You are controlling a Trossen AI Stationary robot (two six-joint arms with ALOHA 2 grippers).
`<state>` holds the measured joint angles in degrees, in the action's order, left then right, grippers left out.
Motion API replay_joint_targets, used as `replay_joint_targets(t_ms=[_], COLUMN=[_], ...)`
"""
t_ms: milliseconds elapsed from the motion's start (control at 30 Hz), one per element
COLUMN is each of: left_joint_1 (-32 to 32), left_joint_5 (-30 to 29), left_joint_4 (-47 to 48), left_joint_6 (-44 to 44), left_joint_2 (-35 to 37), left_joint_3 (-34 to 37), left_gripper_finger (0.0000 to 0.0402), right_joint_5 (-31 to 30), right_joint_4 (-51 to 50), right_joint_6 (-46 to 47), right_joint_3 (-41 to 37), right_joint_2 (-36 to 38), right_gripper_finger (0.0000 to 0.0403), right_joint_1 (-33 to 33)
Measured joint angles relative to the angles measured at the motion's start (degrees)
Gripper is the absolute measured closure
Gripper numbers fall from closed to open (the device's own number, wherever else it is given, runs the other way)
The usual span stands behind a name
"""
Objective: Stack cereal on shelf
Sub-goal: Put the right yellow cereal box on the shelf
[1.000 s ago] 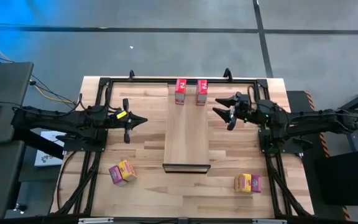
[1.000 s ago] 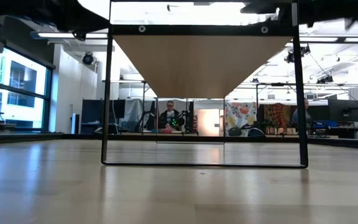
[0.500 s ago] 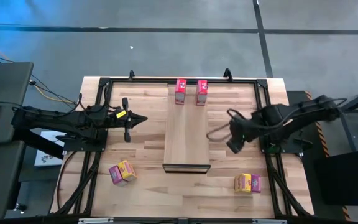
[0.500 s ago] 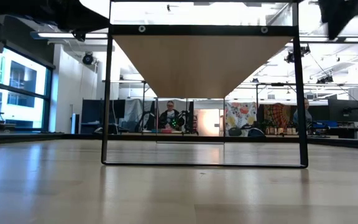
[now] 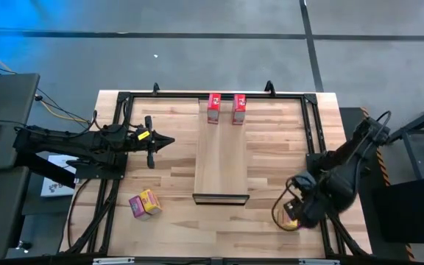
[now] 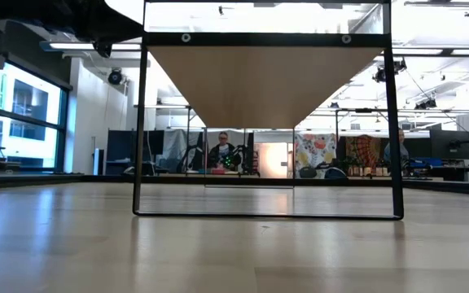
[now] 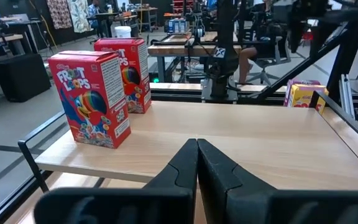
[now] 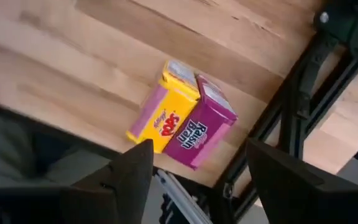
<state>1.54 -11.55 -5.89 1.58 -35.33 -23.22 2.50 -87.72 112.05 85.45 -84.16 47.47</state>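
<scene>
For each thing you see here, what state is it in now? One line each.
Two red Froot Loops boxes: upright, side by side on the shelf's far end.
Shelf: flat, otherwise bare.
Left pair of boxes: on the table, untouched.
Yellow and magenta boxes: lying together, not gripped.
Right hand: open above them.
Left hand: shut, empty.

Matt wood shelf (image 5: 221,165) (glossy cardboard cereal (image 7: 92,98))

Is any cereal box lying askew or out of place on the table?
Slightly. The yellow and magenta cardboard boxes near the left arm sit turned at an angle to the table edge. The two red cardboard boxes stand upright on the long light-wood shelf plank. Nothing looks spilled or damaged.
</scene>
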Motion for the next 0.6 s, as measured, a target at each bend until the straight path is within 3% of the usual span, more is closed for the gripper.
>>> replay_joint_targets(t_ms=[167, 367, 600], left_joint_1=[0.0, 0.02, 0.02], left_joint_5=[0.0, 0.0, 0.0], left_joint_4=[0.04, 0.07, 0.07], left_joint_6=[-0.01, 0.05, 0.09], left_joint_2=[0.0, 0.0, 0.0], left_joint_3=[0.0, 0.0, 0.0], left_gripper_finger=[0.0399, 0.0398, 0.0398], right_joint_5=[-1.2, -3.77, -2.44], right_joint_4=[2.93, 9.75, 7.95], right_joint_6=[6.25, 6.89, 10.04], right_joint_3=[0.0, 0.0, 0.0], right_joint_2=[-4.26, -9.03, -14.16], right_gripper_finger=[0.0165, 0.0165, 0.0165], right_joint_1=[2.87, 3.72, 3.68])
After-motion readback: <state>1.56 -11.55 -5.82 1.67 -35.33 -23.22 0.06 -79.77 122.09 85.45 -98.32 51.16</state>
